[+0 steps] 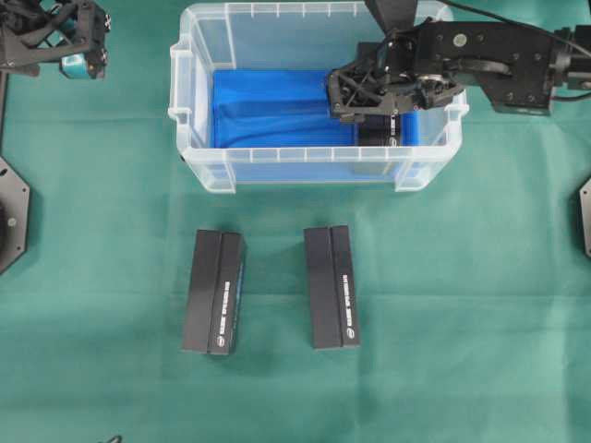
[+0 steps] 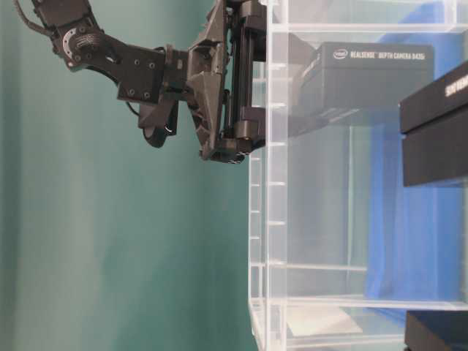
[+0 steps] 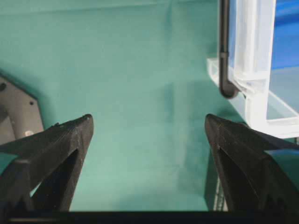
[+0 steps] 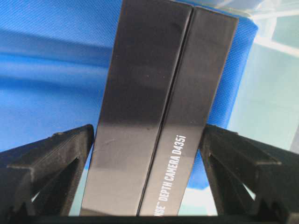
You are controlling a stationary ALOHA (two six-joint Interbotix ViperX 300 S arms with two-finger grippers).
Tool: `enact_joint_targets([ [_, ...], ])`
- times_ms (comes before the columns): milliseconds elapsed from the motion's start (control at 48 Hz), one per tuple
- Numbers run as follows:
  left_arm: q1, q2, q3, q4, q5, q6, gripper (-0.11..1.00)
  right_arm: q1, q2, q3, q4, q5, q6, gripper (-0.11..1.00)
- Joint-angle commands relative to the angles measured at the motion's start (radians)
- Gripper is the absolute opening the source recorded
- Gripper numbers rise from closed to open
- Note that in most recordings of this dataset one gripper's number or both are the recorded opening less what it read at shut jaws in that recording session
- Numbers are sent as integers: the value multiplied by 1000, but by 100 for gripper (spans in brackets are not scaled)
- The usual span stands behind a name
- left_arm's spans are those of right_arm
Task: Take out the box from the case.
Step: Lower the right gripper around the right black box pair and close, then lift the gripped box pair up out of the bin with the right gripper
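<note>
From above, the case [image 1: 314, 166] is sitting on the green cloth [image 1: 443, 323] near the top of the table. A blue cloth [image 1: 268, 111] is lying on its bottom. The right gripper [image 1: 374, 115] is reaching down into the right end of the case, over a black box [image 1: 377, 134] that is mostly hiding under it. Two more black boxes are lying outside, below the case: the left outside box [image 1: 214, 292] and the right outside box [image 1: 332, 286]. The left gripper [image 1: 78, 51] is waiting far off in the top left corner.

From table level, the right gripper [image 2: 223, 95] is showing beside the clear wall of the case [image 2: 267, 219], and the box [image 2: 365, 77] is showing through the plastic.

In the left wrist view, the left gripper [image 3: 149, 135] is standing wide open with nothing between its fingers [image 3: 60, 149]. Only the green cloth [image 3: 140, 70] is under it, and a corner of the case [image 3: 254, 84] is at the right.

In the right wrist view, the right gripper [image 4: 147, 140] is spread wide, one finger [image 4: 60, 158] on each side of the box [image 4: 154, 107]. The fingers are very close to it, but they are not squeezing it. The box is lying on the blue cloth [image 4: 51, 70].
</note>
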Motion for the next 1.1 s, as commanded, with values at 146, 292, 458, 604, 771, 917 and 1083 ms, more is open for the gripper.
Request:
enact_joint_targets([
  [146, -5, -9, -12, 0, -2, -2, 94, -8, -5, -11, 0, -2, 5, 81],
  [292, -5, -9, -12, -2, -3, -2, 95, -9, -5, -12, 3, -2, 20, 68],
  [458, -5, -9, -12, -2, -2, -2, 94, -8, -5, -15, 3, -5, 23, 68],
  [604, -6, -9, -12, 0, -2, -2, 94, -8, -6, -20, 3, -2, 25, 68],
  [771, -6, -9, -12, 0, 0, -3, 94, -8, -12, -51, 3, 49, 23, 68],
  [917, -6, -9, -12, -2, 14, -5, 94, -9, -37, -95, -3, 127, 20, 68],
  [1083, -6, -9, -12, 0, 18, -3, 94, -8, -66, -137, -3, 195, 20, 68],
])
